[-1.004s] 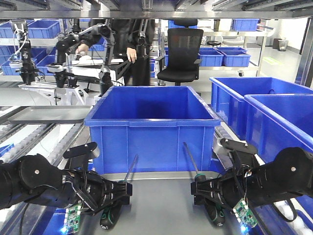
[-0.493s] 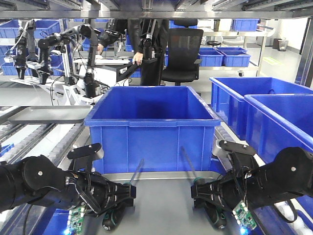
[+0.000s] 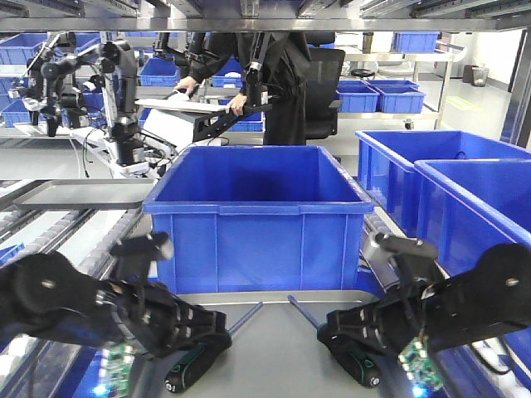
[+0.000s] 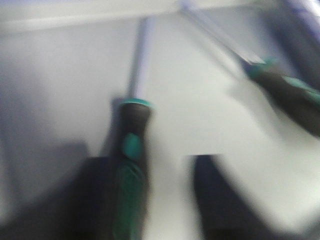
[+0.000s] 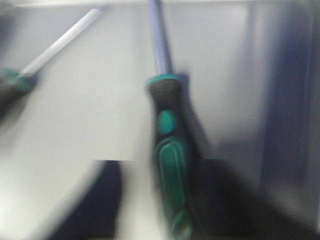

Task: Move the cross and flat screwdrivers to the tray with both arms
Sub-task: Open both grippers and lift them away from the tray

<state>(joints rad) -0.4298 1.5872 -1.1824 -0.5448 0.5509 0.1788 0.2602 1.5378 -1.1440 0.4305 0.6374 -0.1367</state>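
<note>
Both screwdrivers (image 3: 192, 365) (image 3: 353, 361) have dropped lower onto the tray (image 3: 274, 348), shafts now flatter.

2 screwdrivers: left screwdriver (image 3: 192, 367) + right screwdriver (image 3: 353, 362). 2 grey trays: near tray (image 3: 278, 348), far tray (image 3: 83, 193). 3 big blue bins up front: centre bin (image 3: 259, 217), middle bin (image 3: 398, 166), rightmost bin (image 3: 473, 207).

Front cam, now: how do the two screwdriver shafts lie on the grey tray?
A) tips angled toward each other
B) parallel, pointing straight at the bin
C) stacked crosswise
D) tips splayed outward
A: the left screwdriver leans right and the right screwdriver leans left, tips converging without touching over the tray.
</note>
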